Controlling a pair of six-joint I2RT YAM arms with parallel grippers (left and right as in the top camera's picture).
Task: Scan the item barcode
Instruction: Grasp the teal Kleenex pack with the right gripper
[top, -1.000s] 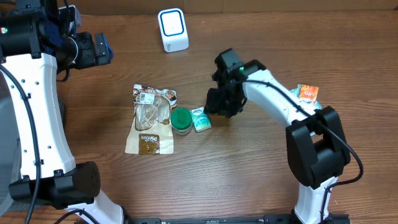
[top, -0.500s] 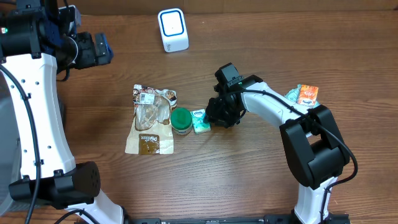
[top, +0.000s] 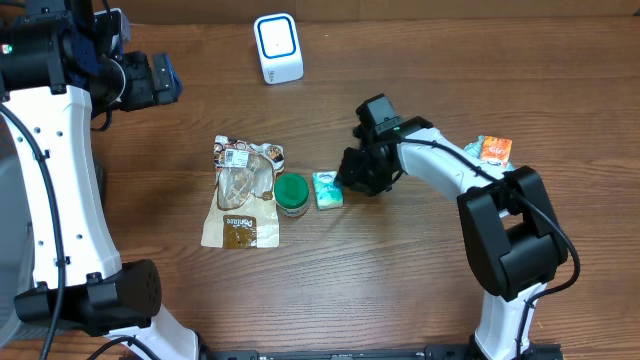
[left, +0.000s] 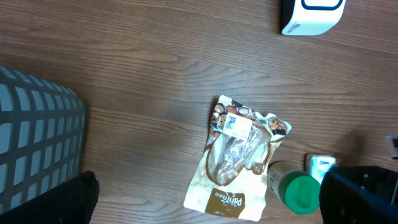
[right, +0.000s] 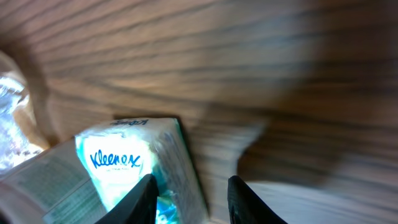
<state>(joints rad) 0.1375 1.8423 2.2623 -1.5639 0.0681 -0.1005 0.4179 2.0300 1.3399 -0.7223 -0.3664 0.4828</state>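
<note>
Overhead: right arm bent low, right pincer (top: 347, 181) just beside the soft rectangular tissue pack (top: 327, 190) on the wood-grain surface (top: 400, 280). Left wrist: left pincer (left: 208, 190) spread wide, glossy crinkled pouch (left: 236, 155) below. Right wrist: fingers (right: 241, 200) parted, the pack's edge between them, ungripped.

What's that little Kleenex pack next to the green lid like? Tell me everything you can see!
The Kleenex pack is a small pocket packet in soft, shiny plastic wrap, white and teal with the blue brand name on top. It lies flat on the wooden table, close beside the green-lidded jar; whether they touch is unclear. The right gripper sits at its other end, jaws astride one edge, a gap showing.
</note>
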